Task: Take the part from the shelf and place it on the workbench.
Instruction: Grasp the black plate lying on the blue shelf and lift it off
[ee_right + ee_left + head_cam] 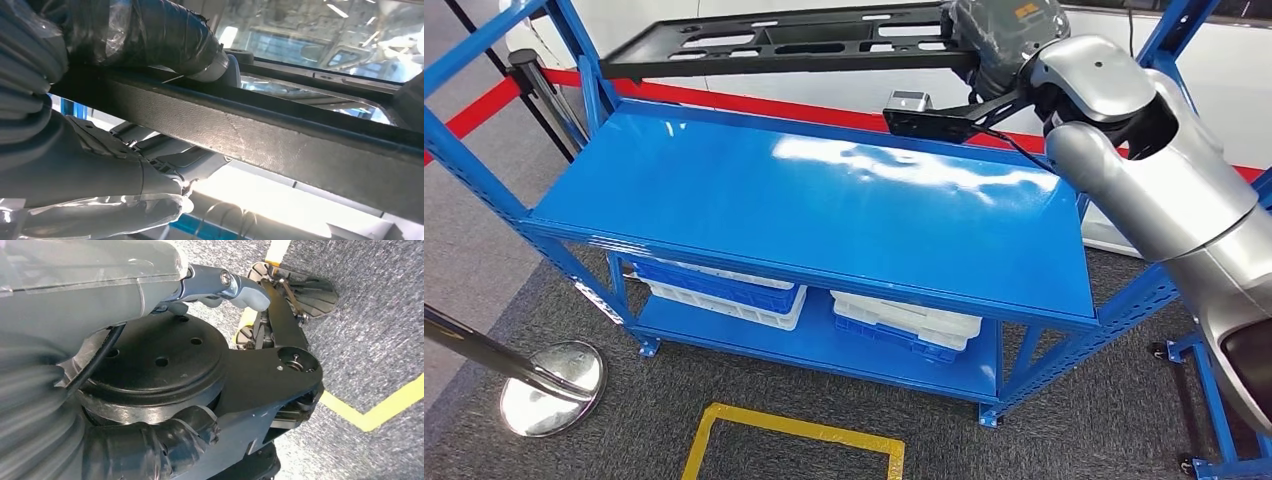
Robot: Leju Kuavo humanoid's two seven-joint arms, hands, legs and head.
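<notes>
Grey carpet covers the floor (1084,420), with a yellow taped outline (794,440) at the lower centre of the head view and a red band (754,102) running behind the rack. We see a blue metal shelf rack (824,215) filling the middle of the frame, its broad top deck bare and glossy. On its lower level sit 2 stacks of blue and white trays (724,288), 1 at the lower left and 1 (904,322) toward the lower right. A chrome stanchion base (549,385) stands at the lower left of the frame.

The part (784,45), a long flat black frame with cut-outs, hangs level across the top of the head view, above the rack's far edge and clear of the deck. Our right robot hand (1009,40) grips its right end at the upper right, the silver arm reaching up from the lower right. In the right wrist view the fingers (165,37) wrap over the part's dark textured bar (280,145).

In the left wrist view our left robot hand (220,287) points toward the carpet; its fingers are open.
</notes>
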